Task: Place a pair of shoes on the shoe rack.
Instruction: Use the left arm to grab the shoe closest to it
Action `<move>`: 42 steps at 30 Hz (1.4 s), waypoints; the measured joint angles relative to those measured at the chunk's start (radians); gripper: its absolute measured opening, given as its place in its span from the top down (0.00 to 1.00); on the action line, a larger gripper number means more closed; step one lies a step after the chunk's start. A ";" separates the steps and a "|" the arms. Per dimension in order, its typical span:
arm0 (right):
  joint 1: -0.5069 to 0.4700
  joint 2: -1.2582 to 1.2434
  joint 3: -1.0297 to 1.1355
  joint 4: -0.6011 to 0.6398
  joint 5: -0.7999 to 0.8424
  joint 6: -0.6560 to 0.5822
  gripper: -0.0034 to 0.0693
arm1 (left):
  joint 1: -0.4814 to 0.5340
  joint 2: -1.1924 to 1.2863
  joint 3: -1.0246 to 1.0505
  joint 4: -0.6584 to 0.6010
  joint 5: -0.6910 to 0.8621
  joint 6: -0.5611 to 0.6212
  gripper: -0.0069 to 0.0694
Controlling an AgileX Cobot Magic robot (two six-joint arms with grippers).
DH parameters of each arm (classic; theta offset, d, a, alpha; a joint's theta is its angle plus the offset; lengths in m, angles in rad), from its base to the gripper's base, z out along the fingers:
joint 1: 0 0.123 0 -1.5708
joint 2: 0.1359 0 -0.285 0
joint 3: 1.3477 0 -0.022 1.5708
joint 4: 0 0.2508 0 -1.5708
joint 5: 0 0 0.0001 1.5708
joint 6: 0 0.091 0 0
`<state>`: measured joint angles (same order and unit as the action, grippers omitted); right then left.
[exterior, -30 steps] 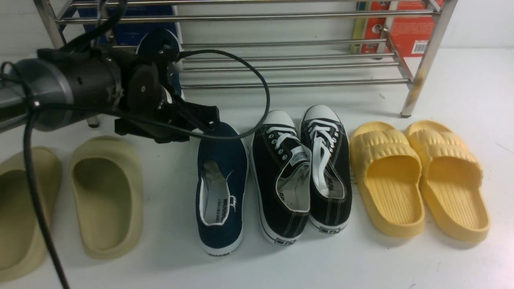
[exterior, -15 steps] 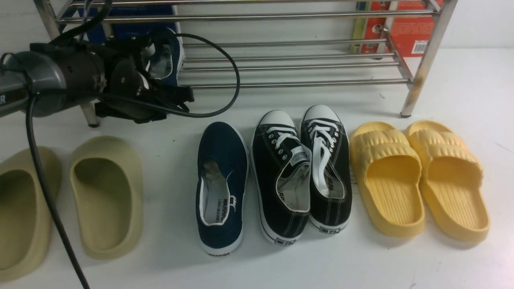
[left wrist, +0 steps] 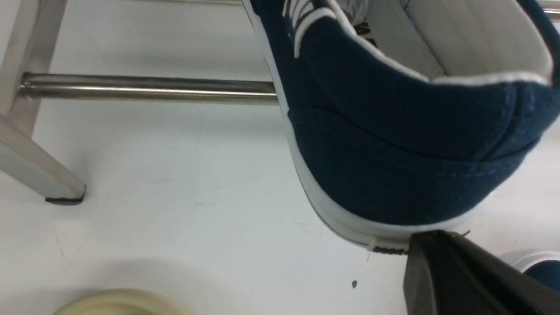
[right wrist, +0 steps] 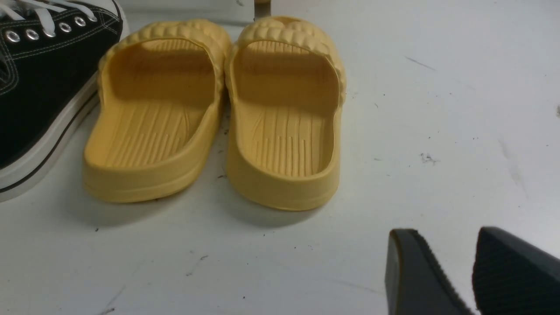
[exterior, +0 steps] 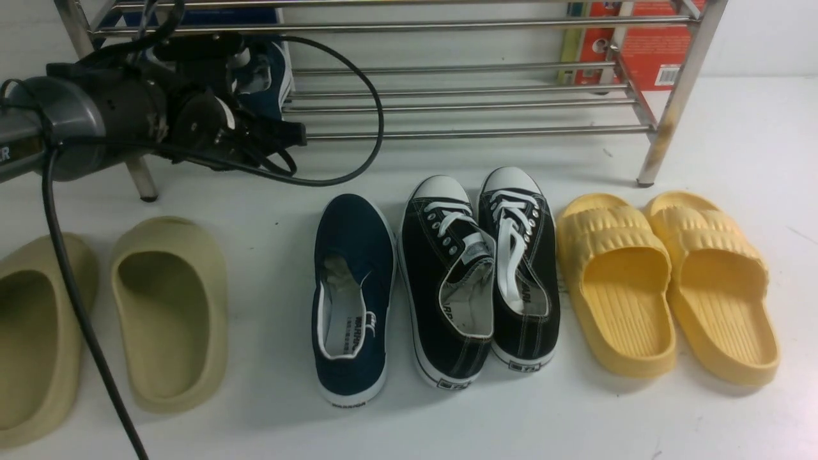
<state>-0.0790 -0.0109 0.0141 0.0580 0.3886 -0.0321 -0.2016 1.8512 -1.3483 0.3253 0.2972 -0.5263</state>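
We are watching the left gripper (exterior: 241, 64) nudging the first navy shoe (exterior: 276, 69) with shut, empty fingers in the 11 o'clock corner of the front view. This is a small change: a second ago that shoe was already up by the lower tubes. Now it is sitting in among the lower tubes at the left end of the shoe rack (exterior: 682, 96). The jaws are staying shut on nothing, against the heel. In the left wrist view the heel and white sole are still riding clear of the white floor, with a rack tube running behind them. So we are calling this one delivered, but still being adjusted: the shoe is tilting, and we are not seeing it resting flat on the tubes yet.

The second navy shoe (exterior: 353, 255) is waiting near the middle of the floor, toe pointing to 12 o'clock. The black lace-up sneakers (exterior: 479, 275) are pressing in at its 3 o'clock side. Over at 4 o'clock, the right gripper (right wrist: 442, 258) is hovering behind the yellow slides (right wrist: 210, 118), slightly parted and holding nothing.

We are judging the job nearly half done, with a second fetch to come.
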 joint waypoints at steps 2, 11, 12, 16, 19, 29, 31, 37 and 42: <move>0.000 0.000 0.000 0.000 0.000 0.000 0.62 | 0.000 0.000 0.000 0.013 -0.001 0.000 0.93; 0.000 0.000 0.000 0.000 0.000 0.000 0.62 | 0.000 0.000 0.000 0.025 0.007 -0.024 0.93; 0.000 0.000 0.000 0.000 0.000 0.000 0.62 | 0.000 0.000 -0.001 0.025 0.011 -0.030 0.93; 0.000 0.000 0.000 0.000 0.000 0.000 0.62 | 0.000 -0.005 -0.009 0.030 0.054 -0.047 0.93; 0.000 0.000 0.000 0.000 0.000 0.000 0.62 | 0.001 -0.017 -0.009 0.024 0.098 -0.049 0.93; 0.000 0.000 0.000 0.000 0.000 0.000 0.62 | -0.072 -0.228 0.024 -0.049 0.329 0.015 0.93; 0.000 0.000 0.000 0.000 0.000 0.000 0.62 | -0.140 -0.282 0.066 -0.064 0.366 0.034 0.93; 0.000 0.000 0.000 0.000 0.000 0.000 0.62 | -0.285 -0.435 0.291 -0.172 0.444 0.003 0.93; 0.000 0.000 0.000 0.000 0.000 0.000 0.62 | -0.291 -0.437 0.381 -0.265 0.432 -0.018 0.93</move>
<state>-0.0790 -0.0109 0.0141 0.0580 0.3886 -0.0321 -0.4921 1.4140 -0.9668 0.0602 0.7292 -0.5442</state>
